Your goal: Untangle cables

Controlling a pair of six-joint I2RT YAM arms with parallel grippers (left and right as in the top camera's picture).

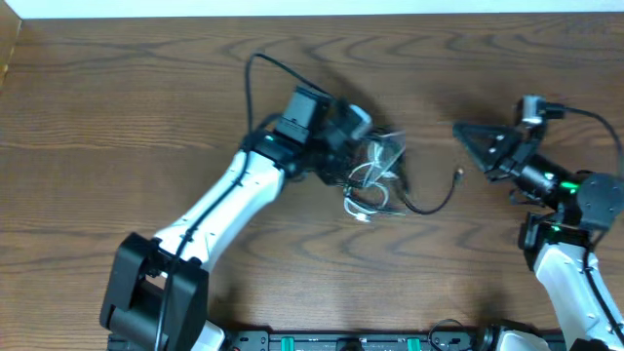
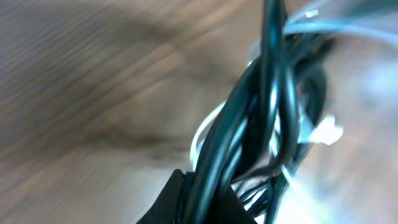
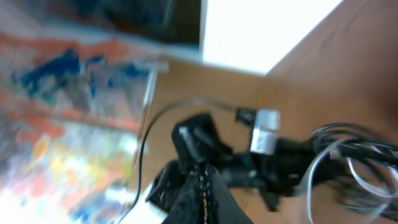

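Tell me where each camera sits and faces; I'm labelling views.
Overhead: above the brown wooden table, looking down; both arms show.
Left wrist: on the left gripper, close on the tangle of thin black and white cables; own finger low.
Right wrist: on the shut right gripper, facing the left arm; own fingers low.
All share that tangle.

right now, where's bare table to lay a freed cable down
Bare wood: the far strip of the table beyond the left arm, and the near patch between it and the right arm. Crowded: centre, where the left fingers pinch the cable tangle; its black tail ends near the right fingers, not touching.
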